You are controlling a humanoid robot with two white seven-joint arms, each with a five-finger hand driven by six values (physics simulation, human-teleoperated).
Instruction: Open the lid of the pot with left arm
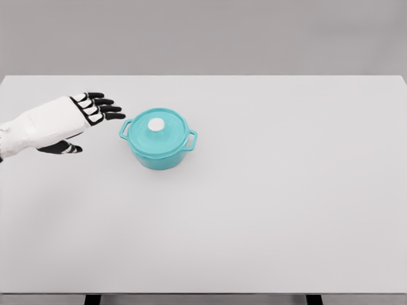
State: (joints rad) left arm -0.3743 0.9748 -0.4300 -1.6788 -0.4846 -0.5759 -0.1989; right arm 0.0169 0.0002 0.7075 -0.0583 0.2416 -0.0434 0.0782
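Pot point(159, 141) sits left of the tabletop's point(286, 203) middle, teal, lid point(156, 131) on with its white knob point(156, 125) up top. We've got our left hand point(76, 117) at the pot's 9 o'clock, near but not touching, fingers point(105, 108) spread wide, holding nothing. White tabletop, plain grey wall point(203, 35) behind.

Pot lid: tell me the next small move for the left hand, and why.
Probably carry the left hand right and over the white knob on the lid. The hand is open, holds nothing, and sits left of the pot, apart from it. The lid is still on, and the knob looks like the obvious grip.
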